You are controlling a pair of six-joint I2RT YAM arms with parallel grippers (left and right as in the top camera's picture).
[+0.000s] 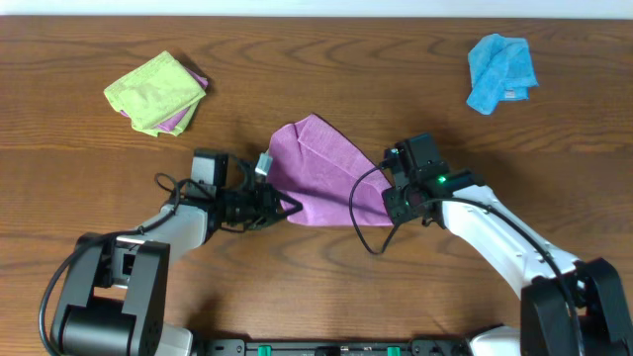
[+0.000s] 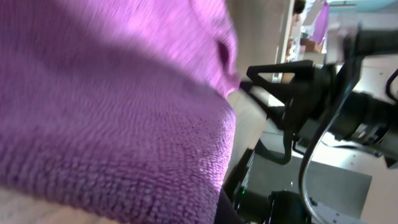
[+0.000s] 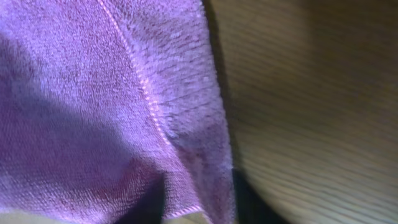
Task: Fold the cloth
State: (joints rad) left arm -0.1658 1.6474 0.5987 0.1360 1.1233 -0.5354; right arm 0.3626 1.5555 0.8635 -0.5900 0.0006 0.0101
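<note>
**Item: the cloth** (image 1: 321,170). Purple microfibre square with a soft looped pile and a stitched hem.

**Location:** centre of the table (image 1: 326,59), between the two arms. It is bunched into a tented, roughly triangular heap rather than lying flat. This is probably because its near corners are being drawn up to begin a fold. No finished fold shows yet.

**Left gripper** (image 1: 285,206): at the cloth's near-left corner, jaws fully closed. By the look of it they pinch that corner, and purple pile fills the left wrist view.

**Right gripper** (image 1: 391,198): at the cloth's near-right edge. Dark fingers (image 3: 255,208) flank the hem in the right wrist view. They are not clamped on it.

**Also present, well apart from the work:**
- Lime-green cloth (image 1: 153,89): folded, far left, lying on a pinkish cloth (image 1: 190,114).
- Blue cloth (image 1: 501,71): crumpled, far right.

**Surface:** the table is dark, matte, wood-grained.
</note>
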